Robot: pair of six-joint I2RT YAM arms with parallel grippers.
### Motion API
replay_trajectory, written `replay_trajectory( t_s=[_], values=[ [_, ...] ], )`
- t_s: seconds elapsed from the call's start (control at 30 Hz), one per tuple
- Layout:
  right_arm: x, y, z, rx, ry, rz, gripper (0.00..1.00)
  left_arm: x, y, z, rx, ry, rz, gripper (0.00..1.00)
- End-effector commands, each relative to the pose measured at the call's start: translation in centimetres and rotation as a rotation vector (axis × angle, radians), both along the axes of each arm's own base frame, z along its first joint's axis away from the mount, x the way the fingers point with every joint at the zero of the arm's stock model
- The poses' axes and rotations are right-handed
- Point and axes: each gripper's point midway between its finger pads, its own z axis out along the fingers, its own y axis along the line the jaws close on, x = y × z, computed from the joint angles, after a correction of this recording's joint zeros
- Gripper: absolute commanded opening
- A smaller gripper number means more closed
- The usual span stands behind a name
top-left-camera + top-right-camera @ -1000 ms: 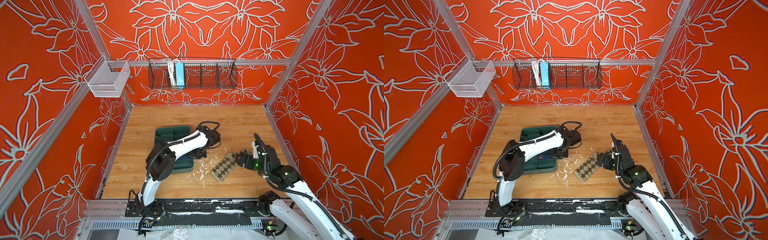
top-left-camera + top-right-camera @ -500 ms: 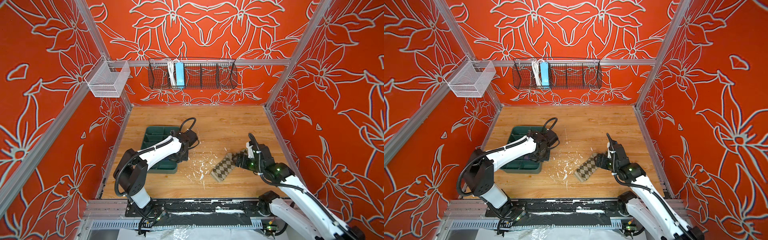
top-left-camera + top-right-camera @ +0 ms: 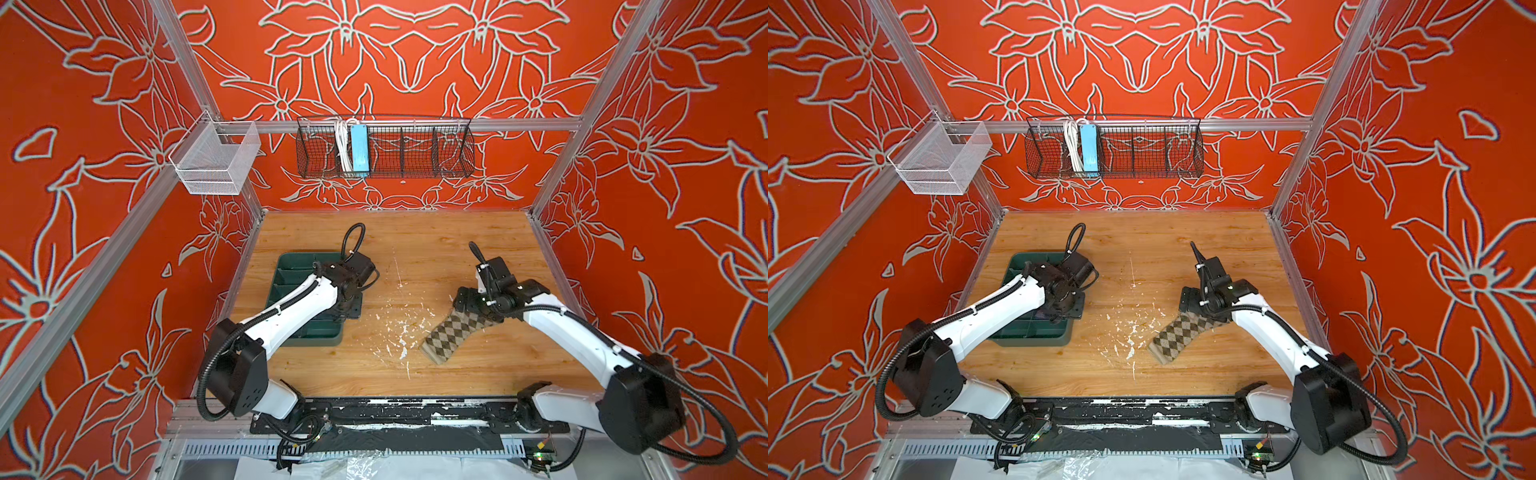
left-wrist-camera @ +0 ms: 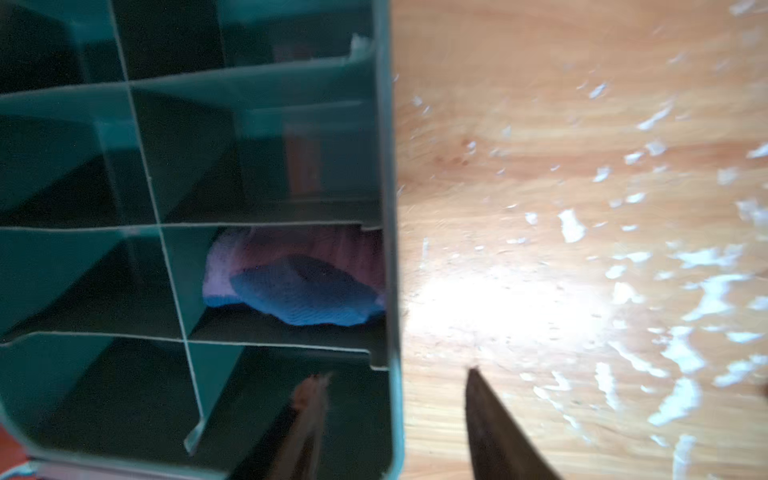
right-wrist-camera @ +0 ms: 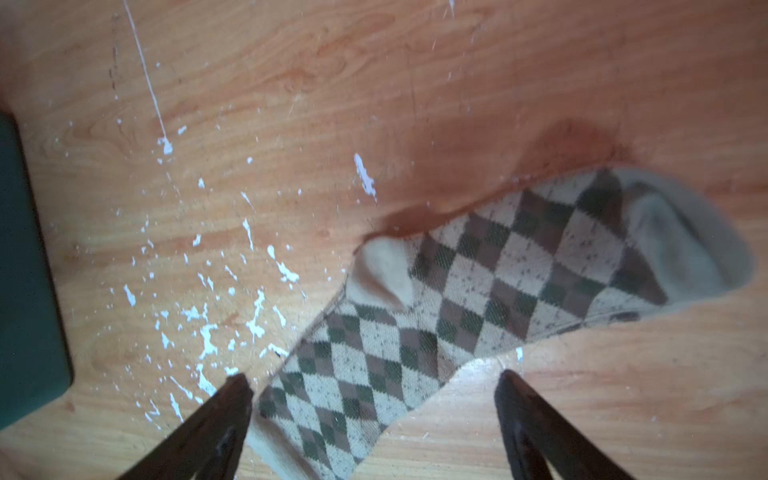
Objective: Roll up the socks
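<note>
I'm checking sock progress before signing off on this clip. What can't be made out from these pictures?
- Purple sock: blurred in the left wrist view and partly behind the green tray wall; rolled or not, cannot tell. The left arm largely covers it in both top views.
- Argyle sock: one end runs off the right wrist frame; the right gripper covers an end in both top views.

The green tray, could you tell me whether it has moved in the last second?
Yes: the green tray has slid left, farther from the argyle sock.
</note>
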Motion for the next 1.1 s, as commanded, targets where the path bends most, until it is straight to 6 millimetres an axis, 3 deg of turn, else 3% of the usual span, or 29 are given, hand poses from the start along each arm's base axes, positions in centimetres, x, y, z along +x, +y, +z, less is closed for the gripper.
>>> replay_trajectory(
  t_s=[0.0,0.17,0.23,0.33,0.47,0.6,0.77,0.93,1.07],
  values=[
    [0.1,-1.6,0.6,-0.099,0.076,-0.059,0.94,1.0,-0.7,3.0,-0.042,-0.062,-0.023,0.77],
    [0.5,-3.4,-0.2,-0.187,0.099,-0.130,0.97,2.4,-3.5,6.2,-0.191,-0.196,-0.143,0.83],
    [0.3,-3.9,-1.2,-0.189,0.114,-0.158,0.97,2.2,-5.7,7.2,-0.298,-0.237,-0.227,0.84],
    [0.1,-4.2,-3.0,-0.167,0.145,-0.169,0.97,0.7,-10.7,7.9,-0.466,-0.271,-0.419,0.84],
    [-0.2,-5.2,-5.1,-0.175,0.199,-0.194,0.97,-2.2,-17.3,6.1,-0.460,-0.302,-0.734,0.85],
    [-0.1,-5.6,-6.1,-0.169,0.221,-0.202,0.97,-2.2,-20.8,2.5,-0.463,-0.200,-0.731,0.81],
    [0.5,-5.3,-7.3,-0.150,0.198,-0.181,0.96,-2.1,-23.7,-1.7,-0.478,-0.120,-0.636,0.65],
    [1.8,-4.6,-8.2,-0.142,0.179,-0.122,0.96,-1.0,-24.1,-4.2,-0.456,-0.118,-0.493,0.67],
    [2.6,-3.0,-9.4,-0.114,0.222,-0.045,0.98,-0.6,-22.7,-3.6,-0.446,-0.165,-0.418,0.76]
  ],
)
